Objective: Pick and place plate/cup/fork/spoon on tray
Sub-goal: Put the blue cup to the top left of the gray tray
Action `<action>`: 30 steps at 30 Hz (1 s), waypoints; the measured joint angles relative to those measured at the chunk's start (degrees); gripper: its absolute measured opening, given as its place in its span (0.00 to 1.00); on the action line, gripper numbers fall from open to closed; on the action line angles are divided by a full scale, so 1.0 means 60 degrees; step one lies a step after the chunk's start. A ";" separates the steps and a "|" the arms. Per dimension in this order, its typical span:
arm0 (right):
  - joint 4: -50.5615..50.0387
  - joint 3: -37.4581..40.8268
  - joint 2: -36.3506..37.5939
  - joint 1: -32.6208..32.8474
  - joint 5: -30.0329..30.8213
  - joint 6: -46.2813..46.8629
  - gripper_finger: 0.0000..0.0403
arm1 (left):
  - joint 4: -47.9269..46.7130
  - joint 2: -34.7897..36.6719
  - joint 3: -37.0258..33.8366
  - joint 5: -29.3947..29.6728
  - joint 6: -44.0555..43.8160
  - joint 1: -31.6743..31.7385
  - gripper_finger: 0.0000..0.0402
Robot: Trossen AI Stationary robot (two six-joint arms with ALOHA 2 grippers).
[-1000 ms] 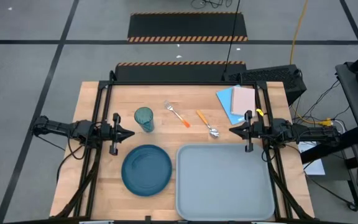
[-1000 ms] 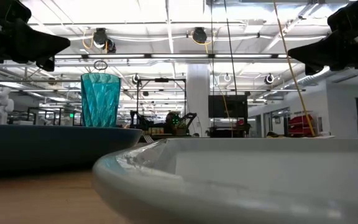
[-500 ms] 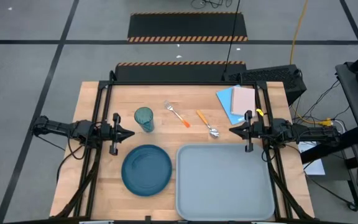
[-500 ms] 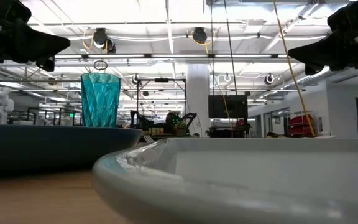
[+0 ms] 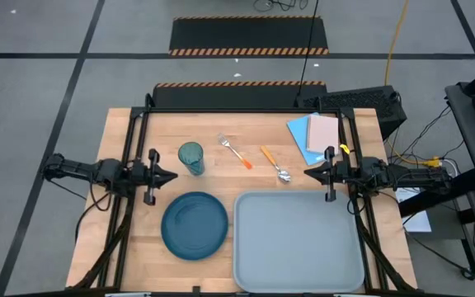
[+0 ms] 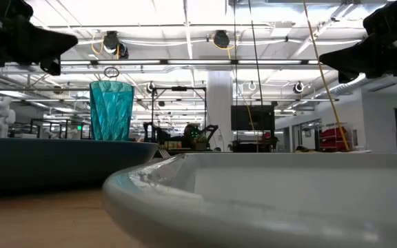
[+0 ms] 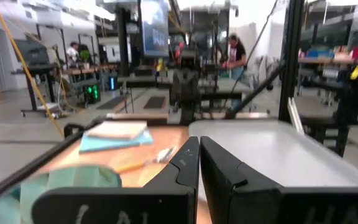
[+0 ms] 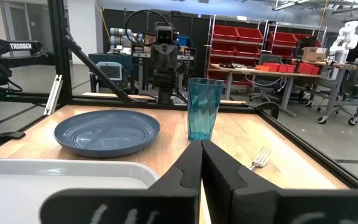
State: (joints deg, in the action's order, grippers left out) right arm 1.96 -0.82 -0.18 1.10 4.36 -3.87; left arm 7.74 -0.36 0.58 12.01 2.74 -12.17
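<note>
Overhead, tube lights (image 6: pixel 150 43) line the table's (image 5: pixel 221 132) room.

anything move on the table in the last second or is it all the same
Almost nothing. In the low view the left gripper has crept very slightly upward; nothing was gripped or released. The right gripper kept its place with fingers shut, and the plate, cup, fork, spoon and tray lie where they were.

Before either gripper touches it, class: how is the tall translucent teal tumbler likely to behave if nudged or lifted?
The translucent teal tumbler stands upright on the wooden table, taller than wide, so a high sideways nudge would probably tip it. It looks thin-walled and empty, so likely light. Its smooth glossy sides may slip in a loose grip.
</note>
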 joint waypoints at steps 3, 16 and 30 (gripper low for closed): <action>0.0000 0.0000 0.0001 0.0004 0.0000 0.0001 0.00 | 0.0592 0.0000 0.0000 0.0000 0.0000 0.0000 0.05; 0.0000 0.0000 0.0000 0.0004 0.0004 0.0002 0.00 | 0.3703 0.0000 0.0000 0.0000 -0.0045 -0.0002 0.05; 0.0047 0.0000 -0.0001 0.0000 0.0001 0.0002 0.00 | 0.4561 -0.1411 0.1629 -0.0025 0.0748 -0.0586 0.05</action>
State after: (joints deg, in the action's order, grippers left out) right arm 2.24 -0.82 -0.19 1.10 4.36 -3.86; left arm 35.11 -8.83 10.35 11.86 7.23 -15.69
